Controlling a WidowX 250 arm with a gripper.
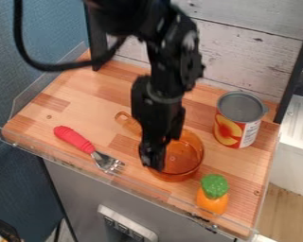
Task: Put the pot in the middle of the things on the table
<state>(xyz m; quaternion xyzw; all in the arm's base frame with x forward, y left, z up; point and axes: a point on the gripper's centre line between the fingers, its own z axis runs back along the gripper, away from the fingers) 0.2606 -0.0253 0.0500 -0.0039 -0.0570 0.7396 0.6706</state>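
The orange pot (185,159) is at my gripper (153,160), though I can't tell whether I grasp or merely touch it. Beyond it sits the can (237,118), left the fork (76,139), nearer the toy carrot (211,201); a low rightward slide could knock that.

Arm (170,61) blurred, cut off by top edge; pot (187,157) partly hidden behind end effector (153,161).
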